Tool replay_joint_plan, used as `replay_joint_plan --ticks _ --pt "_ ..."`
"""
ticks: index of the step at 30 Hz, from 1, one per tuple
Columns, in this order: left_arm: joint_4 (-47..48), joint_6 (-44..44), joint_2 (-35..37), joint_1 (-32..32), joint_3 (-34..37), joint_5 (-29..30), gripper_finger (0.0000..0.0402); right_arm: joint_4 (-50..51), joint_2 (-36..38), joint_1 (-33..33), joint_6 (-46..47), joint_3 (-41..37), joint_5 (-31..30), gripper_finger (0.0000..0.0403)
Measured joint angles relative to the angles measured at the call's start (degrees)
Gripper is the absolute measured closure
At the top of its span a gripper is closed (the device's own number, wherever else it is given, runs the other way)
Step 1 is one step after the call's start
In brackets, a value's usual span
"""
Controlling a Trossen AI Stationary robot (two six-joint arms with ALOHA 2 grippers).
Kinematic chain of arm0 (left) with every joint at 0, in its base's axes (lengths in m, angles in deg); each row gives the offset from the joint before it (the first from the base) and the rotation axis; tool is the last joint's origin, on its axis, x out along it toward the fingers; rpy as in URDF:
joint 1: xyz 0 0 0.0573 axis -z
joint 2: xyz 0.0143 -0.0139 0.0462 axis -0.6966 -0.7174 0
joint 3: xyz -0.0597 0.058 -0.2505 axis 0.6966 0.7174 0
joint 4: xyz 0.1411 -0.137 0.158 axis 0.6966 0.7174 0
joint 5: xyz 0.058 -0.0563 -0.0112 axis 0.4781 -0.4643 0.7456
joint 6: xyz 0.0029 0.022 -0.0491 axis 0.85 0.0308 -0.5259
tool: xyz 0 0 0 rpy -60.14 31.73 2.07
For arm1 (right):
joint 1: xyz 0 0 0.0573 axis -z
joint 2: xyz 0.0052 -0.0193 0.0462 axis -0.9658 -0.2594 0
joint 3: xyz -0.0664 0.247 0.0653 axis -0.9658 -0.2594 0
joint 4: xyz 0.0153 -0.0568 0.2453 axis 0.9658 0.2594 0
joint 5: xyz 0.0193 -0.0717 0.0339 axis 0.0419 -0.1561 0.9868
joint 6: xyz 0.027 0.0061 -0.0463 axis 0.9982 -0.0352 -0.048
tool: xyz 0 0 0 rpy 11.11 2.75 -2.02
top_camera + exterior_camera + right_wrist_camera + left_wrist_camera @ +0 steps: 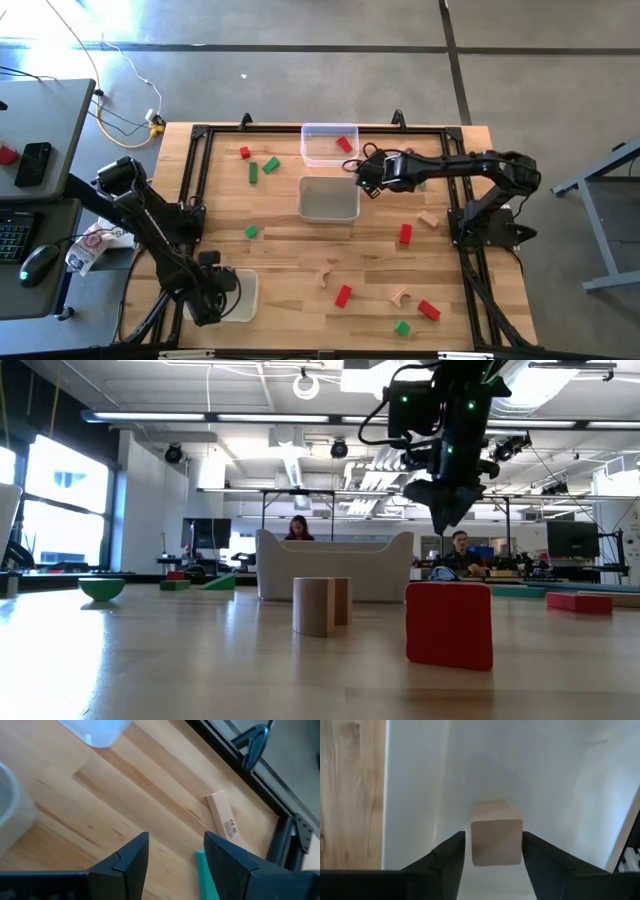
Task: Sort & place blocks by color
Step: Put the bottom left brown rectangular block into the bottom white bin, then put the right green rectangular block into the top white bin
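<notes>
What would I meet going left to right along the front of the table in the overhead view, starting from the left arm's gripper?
Left gripper over the white tray → plain wood block → red block → wood block, with a green block just nearer the edge → red block.

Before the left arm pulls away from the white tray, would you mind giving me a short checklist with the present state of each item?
1. Wooden cube is over the white tray: ok.
2. Left gripper fingers clear of the cube: not ok, a thin gap shows on one side only and the other finger is against the cube.
3. Cube resting on the tray floor: cannot tell.
4. Right gripper empty and open: ok, nothing sits between its fingers.
5. Right gripper away from the left arm: ok, it hangs by the clear trays at the far side.
6. Blocks left on the table: not ok, several red and green ones remain.
</notes>
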Motion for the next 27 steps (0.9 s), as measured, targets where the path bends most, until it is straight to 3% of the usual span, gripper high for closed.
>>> replay_joint_plan --ticks 4,10,15,22,27 --pt "0.16 1.15 0.13 -1.40 0.00 -2.97 0.0207 1.95 0.00 1.19 0.00 0.00 -0.02 0.0224" --pt "-0.20 4.10 2.18 -2.25 0.00 -2.63 0.0210 3.66 0.00 2.88 -0.99 0.00 0.07 0.0224" --pt "-0.08 4.46 5.92 -2.23 0.00 -0.81 0.0210 3.90 0.00 5.07 -5.27 0.00 6.40 0.0224" --pt "-0.08 6.42 12.97 -2.23 0.00 5.71 0.0211 5.01 0.00 9.46 -10.73 0.00 14.67 0.0224" --pt "-0.08 11.14 17.50 -2.23 0.00 15.79 0.0211 8.02 0.00 13.08 -11.61 0.00 17.50 0.0224"
